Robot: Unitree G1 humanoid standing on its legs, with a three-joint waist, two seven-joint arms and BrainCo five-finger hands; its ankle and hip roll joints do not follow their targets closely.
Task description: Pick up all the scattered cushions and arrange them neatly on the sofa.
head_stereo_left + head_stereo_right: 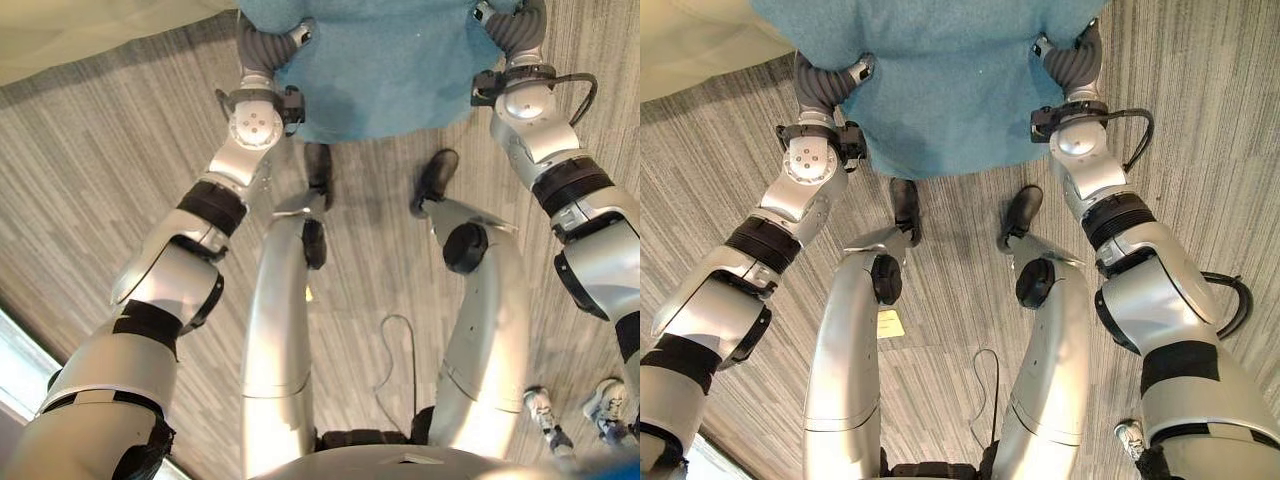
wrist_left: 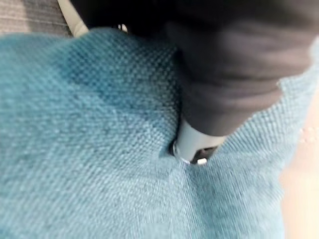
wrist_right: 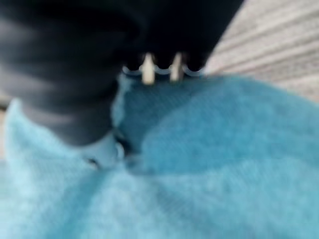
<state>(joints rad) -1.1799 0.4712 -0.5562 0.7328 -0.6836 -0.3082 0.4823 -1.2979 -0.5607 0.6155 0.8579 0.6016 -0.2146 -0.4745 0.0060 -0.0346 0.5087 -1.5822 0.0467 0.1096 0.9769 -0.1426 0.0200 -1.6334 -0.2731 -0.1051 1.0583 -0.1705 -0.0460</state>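
A large teal cushion hangs in front of me above the grey striped floor, held between both hands. My left hand clamps its left edge, and in the left wrist view the thumb digs into the teal fabric. My right hand grips the right edge. Its thumb presses a dent into the cushion while the fingers curl over the rim. Part of each hand is hidden behind the cushion in the eye views.
A cream-coloured surface fills the upper left corner beyond the floor. A person's shoes stand at the lower right. A small pale slip lies on the carpet under me.
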